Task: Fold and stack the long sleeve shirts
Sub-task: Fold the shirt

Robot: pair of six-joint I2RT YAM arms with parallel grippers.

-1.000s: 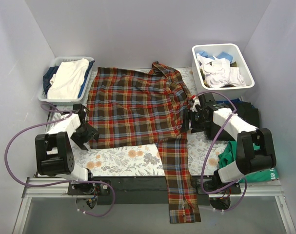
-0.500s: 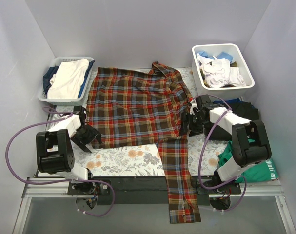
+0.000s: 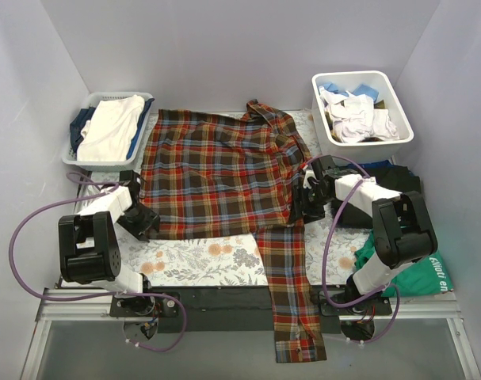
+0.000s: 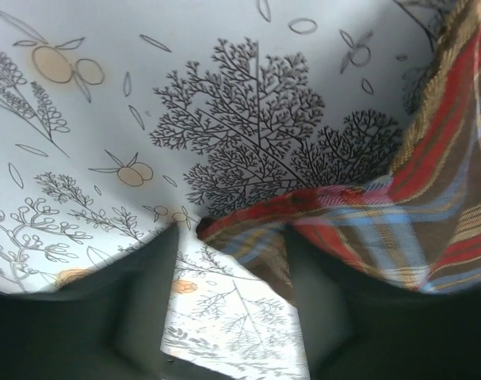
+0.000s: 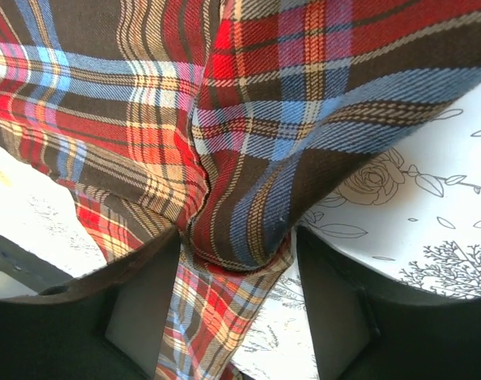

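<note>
One plaid shirt [image 3: 220,174] to deal with in the top view: spread flat mid-frame on the flowered table cover [image 3: 192,257], a sleeve [image 3: 292,309] hanging off the bottom edge. At the hem's lower-left end, the left gripper [image 3: 141,218]; at the shoulder near the top of the hanging sleeve, the right gripper [image 3: 303,206]. In the left wrist view, open jaws straddling the hem corner [image 4: 248,229], not yet pinched. In the right wrist view, jaws likewise apart, a raised fold of plaid [image 5: 236,214] filling the gap. Soft, light, limp cloth, probably prone to sagging and dragging: best pinched deep at corner and shoulder, through both layers.
</note>
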